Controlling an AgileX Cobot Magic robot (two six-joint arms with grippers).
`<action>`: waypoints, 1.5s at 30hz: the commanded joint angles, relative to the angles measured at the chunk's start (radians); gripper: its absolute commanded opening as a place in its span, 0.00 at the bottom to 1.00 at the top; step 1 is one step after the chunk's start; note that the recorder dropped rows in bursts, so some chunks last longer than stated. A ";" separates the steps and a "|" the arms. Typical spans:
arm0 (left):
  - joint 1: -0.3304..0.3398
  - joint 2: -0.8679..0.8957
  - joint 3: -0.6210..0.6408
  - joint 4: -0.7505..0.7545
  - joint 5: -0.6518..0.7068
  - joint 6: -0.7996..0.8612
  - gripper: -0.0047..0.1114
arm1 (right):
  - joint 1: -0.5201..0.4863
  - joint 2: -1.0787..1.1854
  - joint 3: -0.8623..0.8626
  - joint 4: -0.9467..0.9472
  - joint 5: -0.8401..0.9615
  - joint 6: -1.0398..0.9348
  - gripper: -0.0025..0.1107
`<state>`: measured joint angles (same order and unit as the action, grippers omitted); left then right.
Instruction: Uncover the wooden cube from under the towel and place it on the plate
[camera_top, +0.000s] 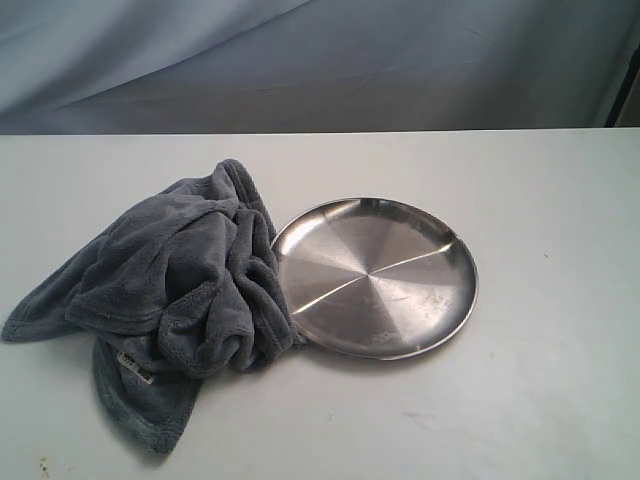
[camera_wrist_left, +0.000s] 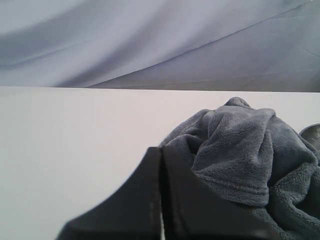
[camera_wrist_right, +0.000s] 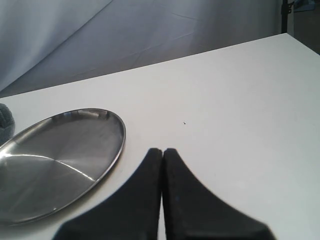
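Note:
The blue-grey towel (camera_top: 180, 300) lies bunched in a heap on the white table, its edge touching the left rim of the plate (camera_top: 440, 330). The wooden cube is hidden from every view. In the left wrist view my left gripper (camera_wrist_left: 161, 150) is shut with nothing in it, just short of the towel (camera_wrist_left: 240, 150). My right gripper (camera_wrist_right: 162, 151) is shut and empty too, hovering over bare table beside the shiny plate (camera_wrist_right: 112, 150). Neither gripper shows in the exterior view.
The white table (camera_top: 540, 200) runs wide to the right of the plate and in front of it. A draped grey-blue backdrop (camera_top: 320, 60) hangs behind the table's far edge. A sliver of the plate (camera_wrist_left: 312, 132) peeks out beyond the towel in the left wrist view.

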<state>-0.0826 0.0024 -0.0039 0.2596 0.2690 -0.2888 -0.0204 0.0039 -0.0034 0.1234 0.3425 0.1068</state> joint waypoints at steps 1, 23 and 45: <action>0.003 -0.002 0.004 -0.008 -0.006 0.006 0.04 | -0.003 -0.004 0.003 -0.015 -0.002 -0.001 0.02; 0.003 -0.002 0.004 -0.008 -0.239 0.001 0.04 | -0.003 -0.004 0.003 -0.015 -0.002 -0.001 0.02; 0.003 -0.002 -0.327 -0.087 0.055 -0.174 0.04 | -0.003 -0.004 0.003 -0.015 -0.002 -0.001 0.02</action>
<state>-0.0826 0.0024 -0.2649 0.1711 0.2313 -0.4617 -0.0204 0.0039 -0.0034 0.1234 0.3425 0.1068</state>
